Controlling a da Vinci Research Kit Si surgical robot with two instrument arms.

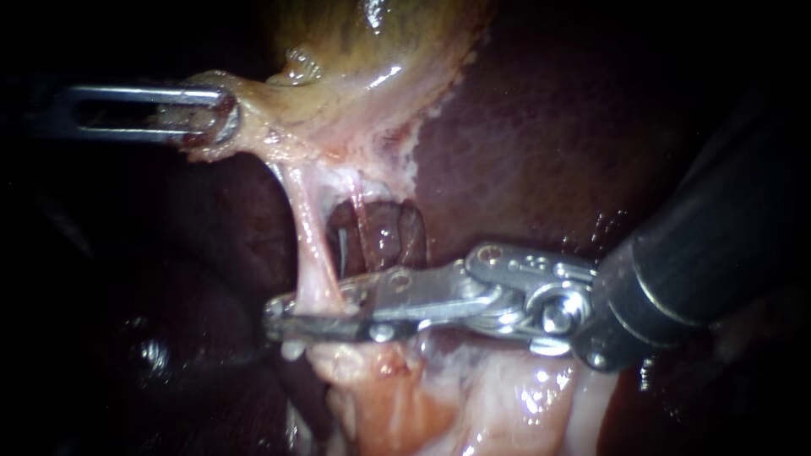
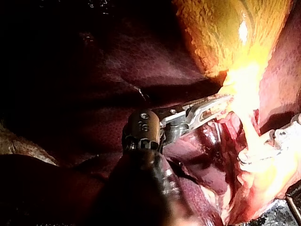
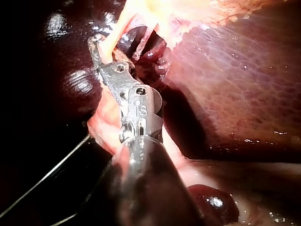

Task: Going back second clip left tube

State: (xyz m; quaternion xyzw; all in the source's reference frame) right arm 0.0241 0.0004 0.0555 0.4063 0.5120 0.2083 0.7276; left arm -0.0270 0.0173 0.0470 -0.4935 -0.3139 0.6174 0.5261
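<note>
Low in the middle of the frame, the right instrument (image 1: 317, 319) has its 2 jaws clamped across the left tube (image 1: 308, 245), the thick pale strand running down from the gallbladder (image 1: 372, 51). At upper left, the left instrument (image 1: 215, 114) grips a flap of the gallbladder, jaws closed on it, pulling the tube taut. To back out well, the right jaws should part fully first. They should then slide straight back along the shaft's line, without dragging the tube, brushing the thin strand (image 1: 359, 211) beside it or scraping the liver (image 1: 541, 143).
</note>
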